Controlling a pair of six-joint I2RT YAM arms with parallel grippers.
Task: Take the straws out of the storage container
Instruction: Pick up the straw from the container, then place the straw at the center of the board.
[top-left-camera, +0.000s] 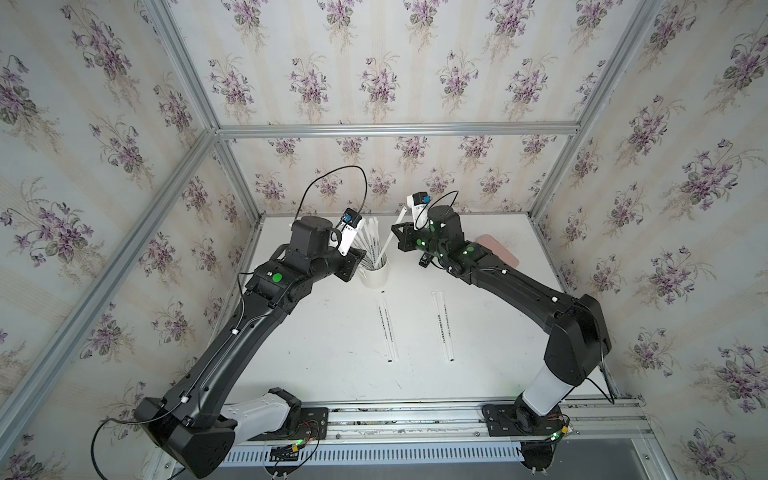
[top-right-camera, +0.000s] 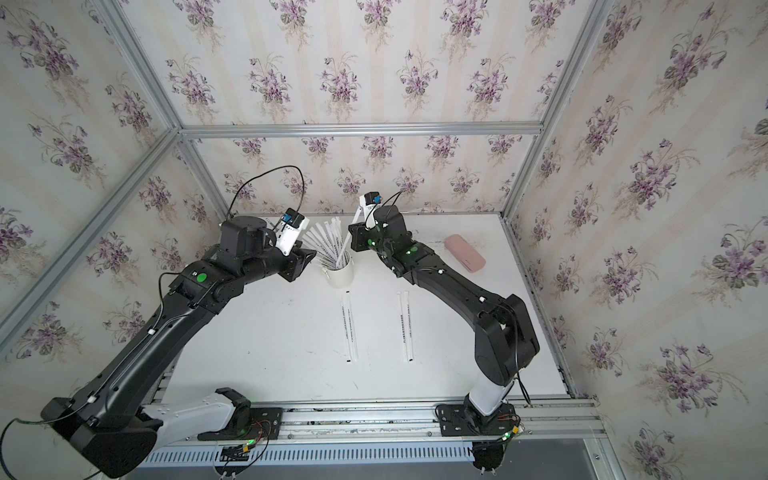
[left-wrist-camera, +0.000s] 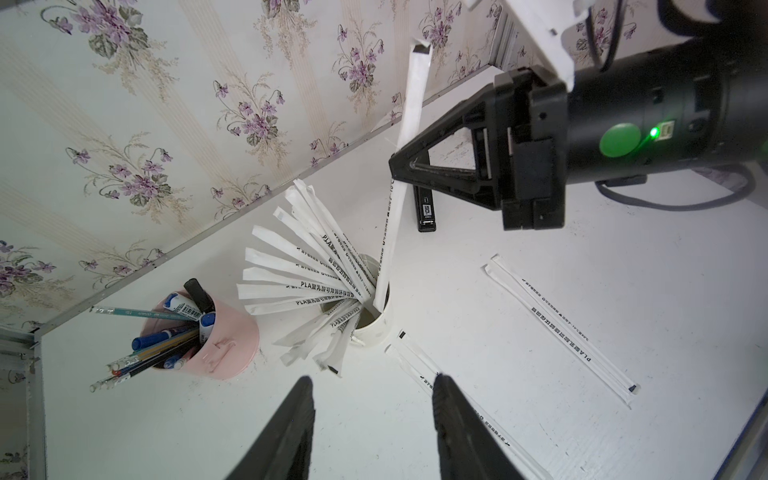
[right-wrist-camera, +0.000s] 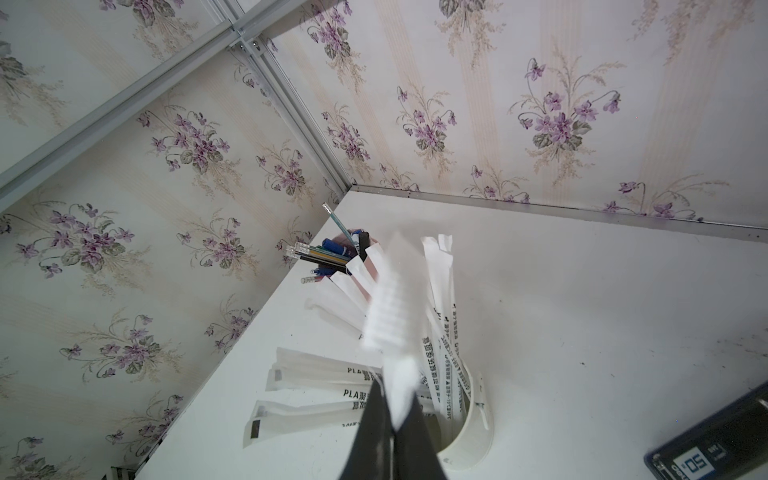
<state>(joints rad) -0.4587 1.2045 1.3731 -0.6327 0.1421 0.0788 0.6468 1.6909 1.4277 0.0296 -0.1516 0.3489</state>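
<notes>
The white storage container (top-left-camera: 376, 276) (top-right-camera: 341, 277) stands at mid-table with several wrapped straws (left-wrist-camera: 299, 282) (right-wrist-camera: 316, 374) fanning out of it. My right gripper (top-left-camera: 394, 229) (left-wrist-camera: 392, 165) (right-wrist-camera: 392, 415) is shut on one straw (left-wrist-camera: 409, 104) (top-left-camera: 390, 241) above the cup. That straw stands steeply, and its lower end is still inside the rim. My left gripper (left-wrist-camera: 372, 380) (top-left-camera: 355, 264) hangs open just left of the cup with nothing between its fingers. More straws lie flat on the table in two pairs (top-left-camera: 386, 328) (top-left-camera: 442, 326), in front of the cup.
A pink pen cup (left-wrist-camera: 220, 349) (right-wrist-camera: 353, 241) full of pens and pencils stands beyond the container, towards the back left corner. A pink case (top-right-camera: 465, 253) lies at the back right. A black device (left-wrist-camera: 424, 208) (right-wrist-camera: 706, 449) rests under my right arm.
</notes>
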